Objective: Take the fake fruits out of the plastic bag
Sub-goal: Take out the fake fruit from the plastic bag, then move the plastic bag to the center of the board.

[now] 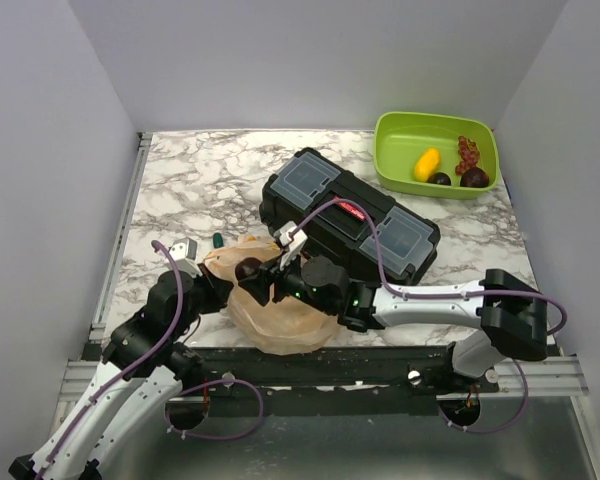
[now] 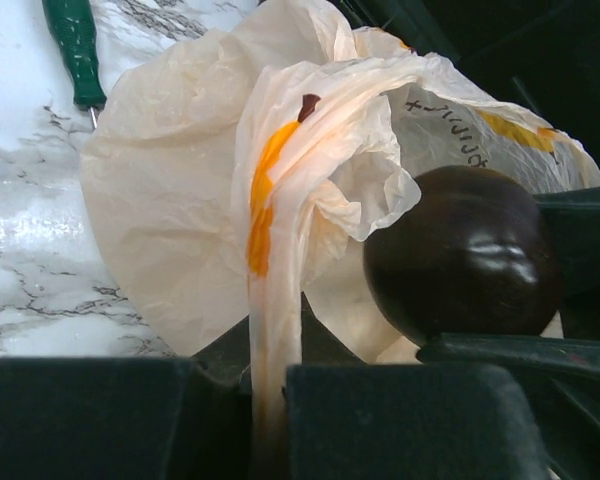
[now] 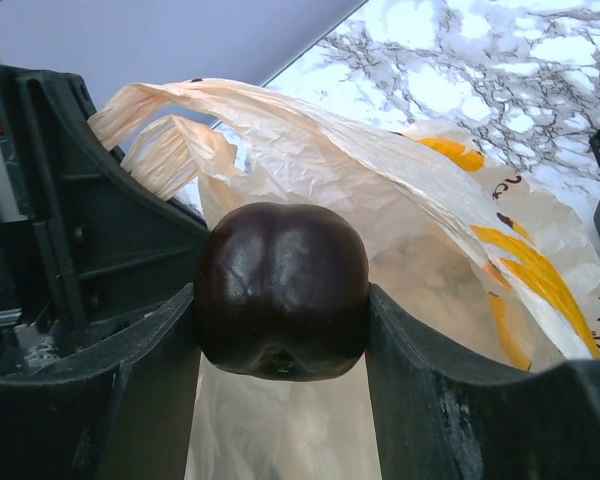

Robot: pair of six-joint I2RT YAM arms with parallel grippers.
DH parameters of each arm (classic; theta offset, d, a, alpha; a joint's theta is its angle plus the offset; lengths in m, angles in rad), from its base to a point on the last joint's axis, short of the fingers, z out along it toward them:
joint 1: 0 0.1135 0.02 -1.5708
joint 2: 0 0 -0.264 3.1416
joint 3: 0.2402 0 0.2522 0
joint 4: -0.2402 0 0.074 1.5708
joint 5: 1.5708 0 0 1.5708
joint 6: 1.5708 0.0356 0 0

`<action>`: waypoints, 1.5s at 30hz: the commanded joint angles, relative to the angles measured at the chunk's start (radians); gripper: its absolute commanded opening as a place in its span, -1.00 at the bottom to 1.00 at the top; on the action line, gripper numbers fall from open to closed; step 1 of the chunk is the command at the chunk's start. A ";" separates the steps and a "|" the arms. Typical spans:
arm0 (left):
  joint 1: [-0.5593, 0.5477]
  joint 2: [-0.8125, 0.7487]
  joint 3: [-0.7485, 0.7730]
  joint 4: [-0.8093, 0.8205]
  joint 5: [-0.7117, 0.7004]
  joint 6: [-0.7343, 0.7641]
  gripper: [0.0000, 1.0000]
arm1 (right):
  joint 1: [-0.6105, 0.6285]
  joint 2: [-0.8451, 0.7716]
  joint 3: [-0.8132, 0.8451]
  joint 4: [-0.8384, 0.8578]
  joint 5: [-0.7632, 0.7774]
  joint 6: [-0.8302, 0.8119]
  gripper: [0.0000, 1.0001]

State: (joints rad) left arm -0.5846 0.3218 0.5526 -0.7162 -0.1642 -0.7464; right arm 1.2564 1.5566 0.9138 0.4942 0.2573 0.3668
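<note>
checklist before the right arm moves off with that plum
1. Plum seated in the right gripper: ok, a finger presses on each side of it.
2. Plum free of the bag: cannot tell, a fold lies against it in the left wrist view.
3. Left gripper anchoring the bag: ok, shut on a strip of it.
4. Bin has room: ok, bare floor shows at its left.
5. Straight low path to the bin: not ok, the toolbox stands between, so lift first.
6. More fruit left in the bag: cannot tell, its inside is hidden.
</note>
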 commanded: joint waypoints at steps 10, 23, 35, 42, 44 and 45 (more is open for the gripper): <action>-0.003 0.106 0.085 0.085 -0.127 0.133 -1.00 | -0.003 -0.187 0.007 -0.064 0.020 -0.032 -0.88; 0.030 0.328 0.196 0.156 -0.263 0.288 -1.00 | -0.004 -0.312 -0.029 -0.099 0.177 -0.107 -0.90; 0.215 0.433 0.271 0.246 -0.351 0.364 -1.00 | -0.008 -0.415 -0.074 -0.154 0.343 -0.164 -0.91; 0.242 0.428 0.266 0.273 -0.512 0.379 -1.00 | -0.013 -0.440 -0.083 -0.169 0.378 -0.173 -0.91; 0.244 0.435 0.270 0.289 -0.540 0.378 -1.00 | -0.015 -0.441 -0.085 -0.169 0.382 -0.170 -0.91; 0.246 0.442 0.272 0.295 -0.538 0.376 -0.97 | -0.018 -0.440 -0.085 -0.168 0.383 -0.168 -0.91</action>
State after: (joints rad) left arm -0.3481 0.7589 0.7975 -0.4721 -0.5861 -0.3893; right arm 1.2469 1.1290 0.8482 0.3466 0.5949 0.2085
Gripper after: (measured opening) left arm 0.003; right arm 0.588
